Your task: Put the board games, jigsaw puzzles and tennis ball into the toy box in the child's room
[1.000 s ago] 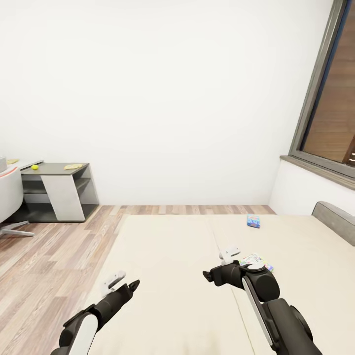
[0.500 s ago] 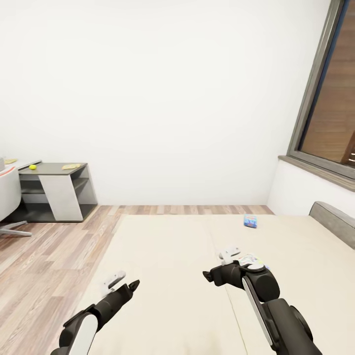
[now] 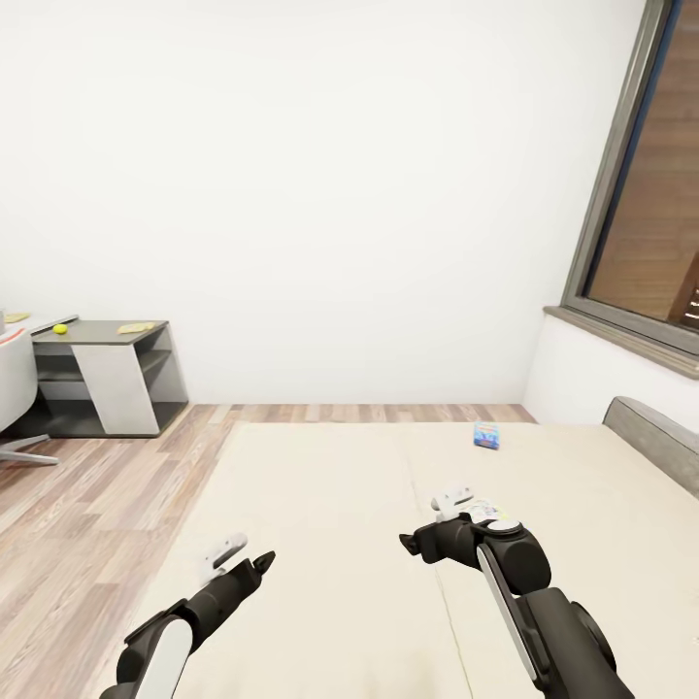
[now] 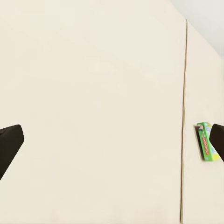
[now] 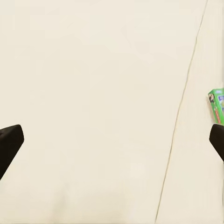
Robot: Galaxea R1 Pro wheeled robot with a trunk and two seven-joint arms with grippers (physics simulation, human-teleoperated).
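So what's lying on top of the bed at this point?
On the bed lie two board games: a light-blue one near the far edge, and a green-edged one, mostly covered by the right gripper in the head view. Its full print cannot be seen.

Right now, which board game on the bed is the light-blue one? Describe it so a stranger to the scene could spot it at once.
Start at the wide beige bed in the lower half of the head view. Look along its far edge, toward the grey headboard under the window. The light-blue board game lies flat there alone, small and blue, well beyond the green-edged game half hidden behind the right pincer.
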